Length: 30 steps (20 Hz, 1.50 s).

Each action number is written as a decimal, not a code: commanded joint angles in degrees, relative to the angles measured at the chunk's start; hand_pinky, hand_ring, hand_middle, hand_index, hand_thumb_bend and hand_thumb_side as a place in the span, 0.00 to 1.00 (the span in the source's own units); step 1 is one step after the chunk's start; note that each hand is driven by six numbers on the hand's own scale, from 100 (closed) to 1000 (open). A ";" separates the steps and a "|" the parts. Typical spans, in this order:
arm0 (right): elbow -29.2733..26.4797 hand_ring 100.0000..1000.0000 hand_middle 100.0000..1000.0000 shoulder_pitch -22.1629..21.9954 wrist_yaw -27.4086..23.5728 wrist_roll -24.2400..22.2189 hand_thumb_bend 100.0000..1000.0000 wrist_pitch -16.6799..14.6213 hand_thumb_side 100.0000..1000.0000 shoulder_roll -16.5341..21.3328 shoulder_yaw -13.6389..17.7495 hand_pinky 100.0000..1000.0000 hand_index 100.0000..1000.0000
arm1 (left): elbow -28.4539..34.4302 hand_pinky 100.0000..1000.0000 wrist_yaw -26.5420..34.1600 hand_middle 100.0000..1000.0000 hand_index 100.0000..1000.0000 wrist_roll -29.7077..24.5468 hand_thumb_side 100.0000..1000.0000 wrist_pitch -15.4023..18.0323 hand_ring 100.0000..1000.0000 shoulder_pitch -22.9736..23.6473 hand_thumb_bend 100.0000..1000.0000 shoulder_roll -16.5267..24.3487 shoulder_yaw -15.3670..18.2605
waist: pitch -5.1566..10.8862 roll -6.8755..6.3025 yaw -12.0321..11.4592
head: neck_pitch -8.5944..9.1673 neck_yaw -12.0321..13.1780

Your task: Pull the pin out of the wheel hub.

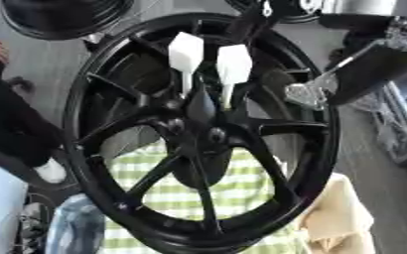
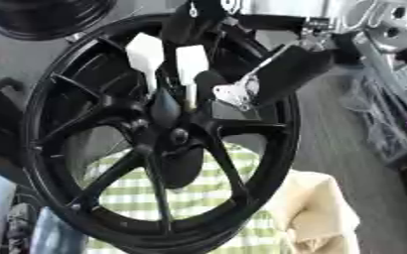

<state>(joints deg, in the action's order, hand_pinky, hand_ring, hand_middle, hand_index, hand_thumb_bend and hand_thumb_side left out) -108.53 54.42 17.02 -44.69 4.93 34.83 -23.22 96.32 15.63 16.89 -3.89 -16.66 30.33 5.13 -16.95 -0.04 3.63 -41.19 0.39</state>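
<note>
Black wheel point(image 1: 203, 134) was seen lying face up, filling view, above green checked cloth point(image 1: 233, 191). Right hand point(image 2: 276, 74) was raised beside upper right rim; state of fingers could not be told. Two white pins point(image 1: 209, 62) were seated above hub centre.

Black robot hand point(image 2: 281, 74) with a silver metal bracket at its tip and a silver joint behind

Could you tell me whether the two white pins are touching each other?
Apart: the left eye view shows a dark gap between the left white pin and the right white pin.
</note>
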 commanded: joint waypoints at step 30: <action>17.32 0.81 0.72 3.87 9.55 1.90 0.17 -5.77 0.31 -2.54 -1.53 0.82 0.83 | -0.73 0.72 0.02 0.66 0.71 -0.44 0.83 -0.32 0.74 0.46 0.00 1.39 0.24 | 0.66 -0.13 -2.46 | 0.87 -2.13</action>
<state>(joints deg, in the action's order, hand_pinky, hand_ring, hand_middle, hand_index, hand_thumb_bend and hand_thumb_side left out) -91.26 56.97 26.94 -42.53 -0.83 31.91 -25.14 95.04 15.62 16.53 -4.24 -15.90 30.28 5.10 -17.12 -0.02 1.27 -40.68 -1.60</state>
